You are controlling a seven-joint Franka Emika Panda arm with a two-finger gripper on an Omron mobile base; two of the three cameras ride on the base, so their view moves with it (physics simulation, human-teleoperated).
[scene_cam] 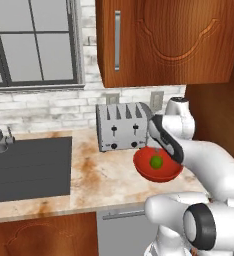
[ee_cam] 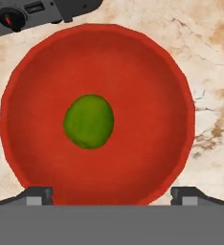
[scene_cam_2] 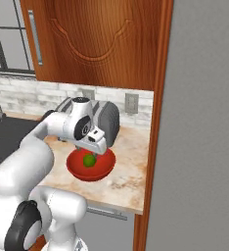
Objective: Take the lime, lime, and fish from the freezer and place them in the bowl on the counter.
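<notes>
One lime (ee_cam: 89, 121) visible, sitting loose in the one red bowl (ee_cam: 147, 72), slightly off centre toward the toaster side in the hand view; it reads as near round, a bit taller than wide in that view, so no real long axis to call. Gripper (ee_cam: 112, 195) hangs straight above the bowl, looking down into it, fingertips (ee_cam: 36, 195) spread wide at opposite sides of the bowl's near rim, nothing between them, not touching the lime. One toaster (scene_cam: 123, 126), four slots, stands just behind the bowl against the brick backsplash; its front lower edge nearly meets the bowl rim in the hand view, so little room on that side. Counter (scene_cam: 96, 172) is open to the left of the bowl up to the one dark sink (scene_cam: 29, 167), with bare marbled stone in front of the bowl up to the counter's front edge. In the right base view the bowl sits near the counter's right end, where a brown wood panel (scene_cam_2: 158, 122) and the grey freezer (scene_cam_2: 204, 127) wall it off, with a strip of bare stone between. Wooden upper cabinet (scene_cam: 169, 40) overhangs the toaster, well above the arm's wrist
</notes>
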